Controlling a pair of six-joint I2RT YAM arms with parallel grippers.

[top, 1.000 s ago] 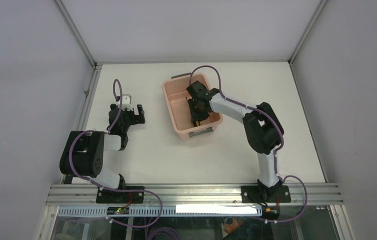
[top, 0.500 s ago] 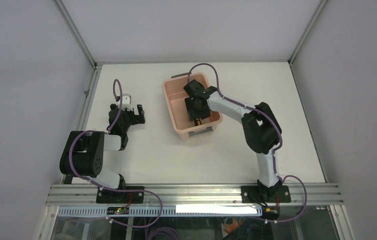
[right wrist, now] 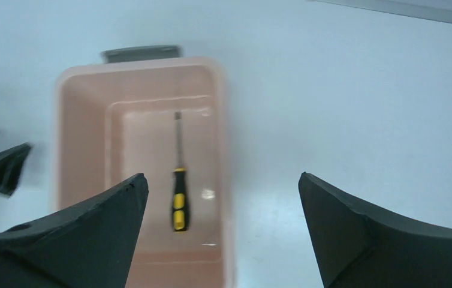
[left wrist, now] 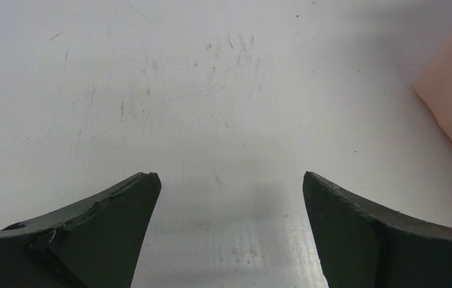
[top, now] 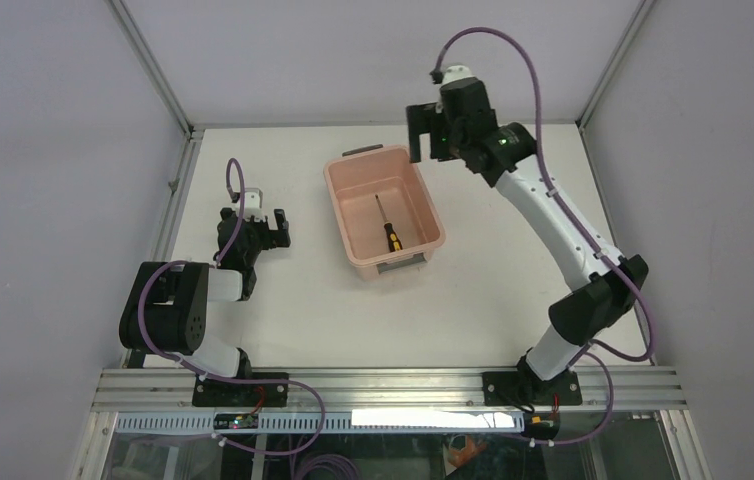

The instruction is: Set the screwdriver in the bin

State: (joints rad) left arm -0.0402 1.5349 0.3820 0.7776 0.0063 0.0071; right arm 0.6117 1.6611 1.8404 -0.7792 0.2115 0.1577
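Overhead, the screwdriver (top: pixel 387 226) lies flat on the floor of the salmon-pink bin (top: pixel 337 200) at the centre of the frame, its yellow-and-black handle toward the bottom and its shaft toward the top. At upper right, the raised right gripper (top: pixel 421 133) hangs with jaws spread wide and empty. At centre left, the left gripper (top: pixel 267 225) sits low over the white table (top: pixel 303 310), jaws likewise apart, holding nothing.

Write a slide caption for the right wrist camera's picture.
Framed by the open right gripper, the screwdriver lies flat on the floor of the pink bin.
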